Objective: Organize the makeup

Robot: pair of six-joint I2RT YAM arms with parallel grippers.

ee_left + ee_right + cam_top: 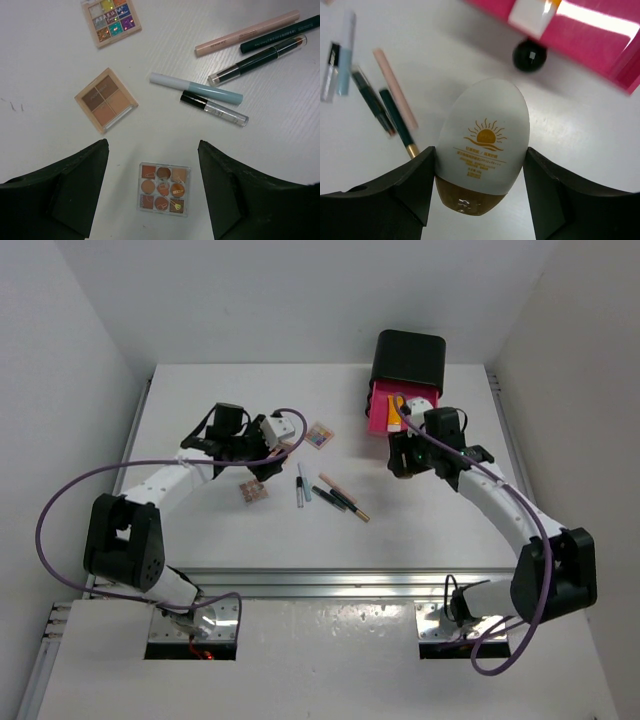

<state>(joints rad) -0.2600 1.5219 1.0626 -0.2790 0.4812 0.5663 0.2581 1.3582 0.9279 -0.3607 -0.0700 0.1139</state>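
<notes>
tabletop (420,530), white between white walls (300,300), holds scattered makeup (303,485).

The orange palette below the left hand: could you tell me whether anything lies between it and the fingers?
Nothing visible does: the orange palette lies alone on the table between the open fingers of the left hand.

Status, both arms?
Left gripper open over orange palette. Right gripper shut on white bottle by open pink drawer. Other palettes, sticks unsorted. No obstruction seen.
</notes>
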